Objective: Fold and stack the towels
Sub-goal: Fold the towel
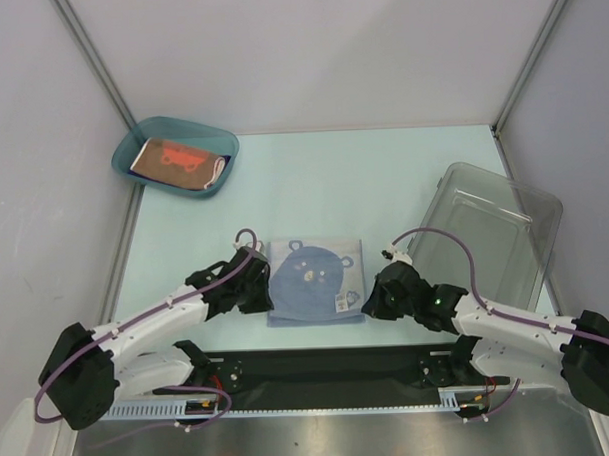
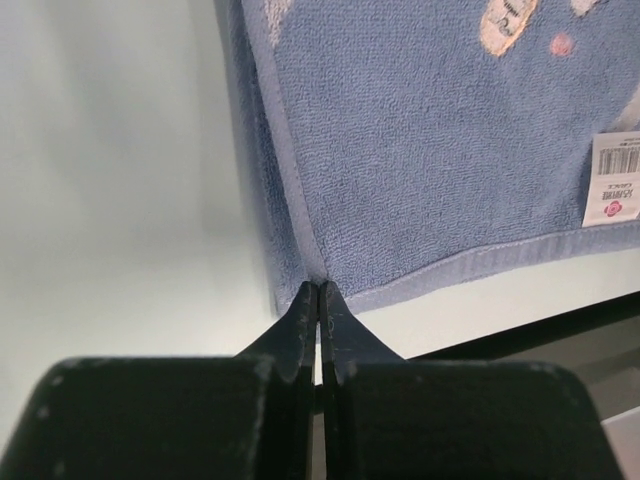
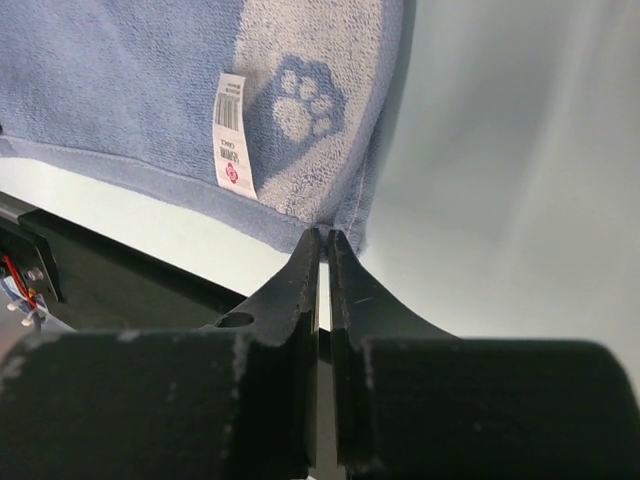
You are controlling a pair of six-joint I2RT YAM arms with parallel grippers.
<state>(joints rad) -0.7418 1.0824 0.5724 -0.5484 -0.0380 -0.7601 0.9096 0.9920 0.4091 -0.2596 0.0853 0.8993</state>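
White link shells and matte black joint housings make up the left arm (image 1: 158, 318) and right arm (image 1: 513, 321); a purple cable (image 1: 247, 236) loops over each wrist. Black, white-scuffed fingers (image 2: 295, 330) of the left gripper (image 2: 318, 292) taper thin.

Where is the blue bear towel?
Top view: the blue towel lies on the table near its front edge, between the left gripper and right gripper.

Label (image 3: 232, 132) print unreadable — blue towel (image 2: 450, 130) cropped top

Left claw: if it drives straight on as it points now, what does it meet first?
The blue towel: the left claw is shut right at its near left corner, apparently pinching it, so going on would just bunch the cloth.
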